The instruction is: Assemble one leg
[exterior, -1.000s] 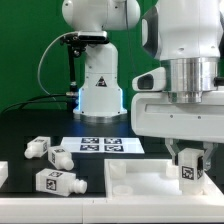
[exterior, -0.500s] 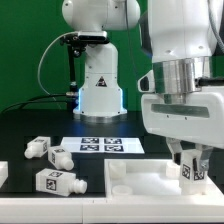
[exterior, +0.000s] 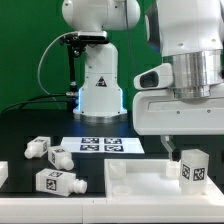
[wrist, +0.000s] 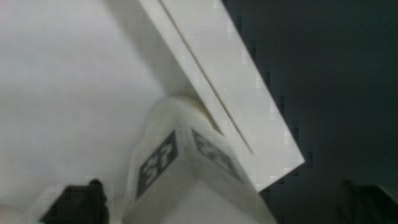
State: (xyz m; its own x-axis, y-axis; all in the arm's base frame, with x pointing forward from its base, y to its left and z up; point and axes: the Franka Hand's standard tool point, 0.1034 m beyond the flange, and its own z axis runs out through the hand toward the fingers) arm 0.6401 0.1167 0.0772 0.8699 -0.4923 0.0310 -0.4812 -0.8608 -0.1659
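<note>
A leg (exterior: 193, 166), a small white post with a black-and-white tag, stands upright on the right part of the wide white panel (exterior: 140, 181). My gripper (exterior: 190, 148) is just above it, open, with its fingers spread to either side and not touching the leg. In the wrist view the leg (wrist: 192, 160) rises between the two dark fingertips (wrist: 80, 203), with a gap on each side, next to the panel's raised rim (wrist: 214, 70). Three more legs (exterior: 55, 182) lie loose on the black table at the exterior view's left.
The marker board (exterior: 100, 144) lies flat behind the panel. The white base of the arm (exterior: 100, 92) stands at the back. Two of the loose legs (exterior: 37, 147) (exterior: 59, 157) lie near the marker board. Another white part (exterior: 3, 172) shows at the left edge.
The gripper has opened and risen off the leg. The leg stays standing on the panel; earlier the fingers flanked it lower down.
</note>
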